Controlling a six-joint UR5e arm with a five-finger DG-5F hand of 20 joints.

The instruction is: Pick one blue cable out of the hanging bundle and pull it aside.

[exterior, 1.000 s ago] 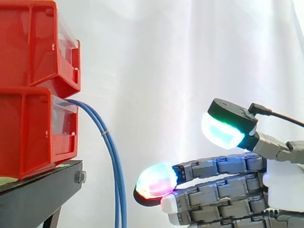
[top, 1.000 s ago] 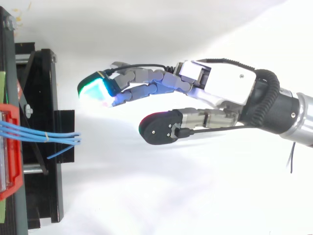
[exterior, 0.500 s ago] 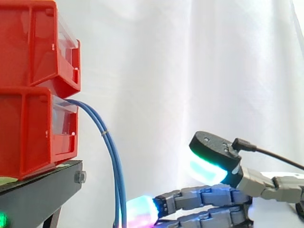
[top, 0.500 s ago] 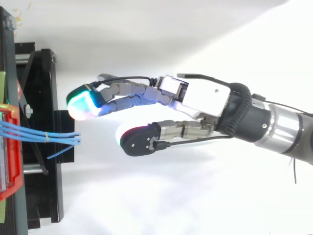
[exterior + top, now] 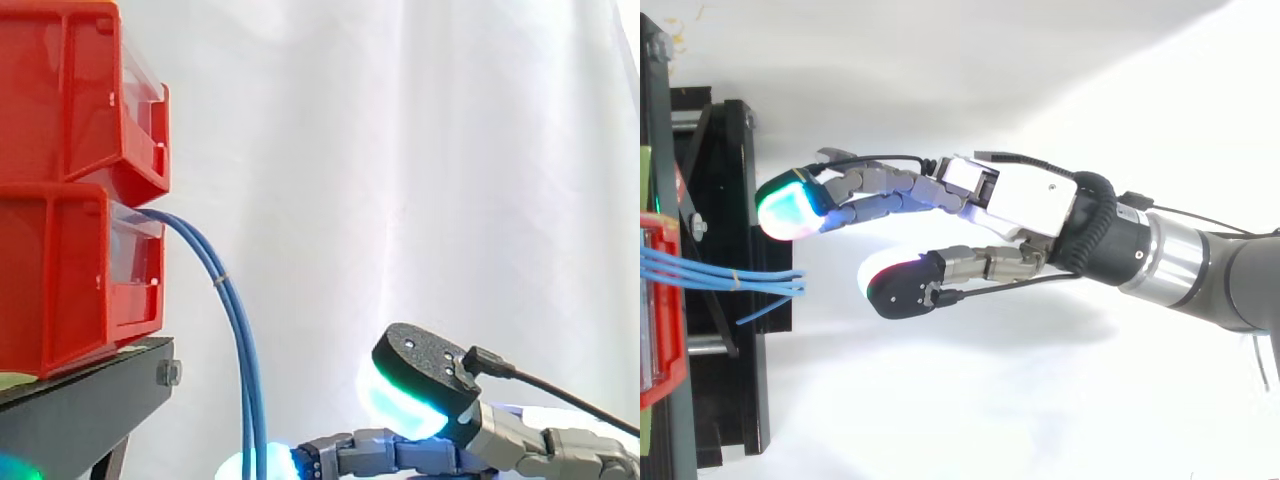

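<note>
Red bins point(image 5: 70, 200), stacked on a black stand point(image 5: 90, 395), let the blue cables point(image 5: 238, 340) hang from the lower one down the front. Right of them the hand point(image 5: 1015, 195) is spread wide, fingers point(image 5: 880, 190) straight, holding nothing, its tips near the cables without touching.

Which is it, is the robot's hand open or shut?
Open. The hand has straight fingers, thumb apart, and no blue cable is pinched between them.

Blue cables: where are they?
Side view, left: blue cables hang from the lower red bin past the black stand; the hand sits low to their right.
</note>
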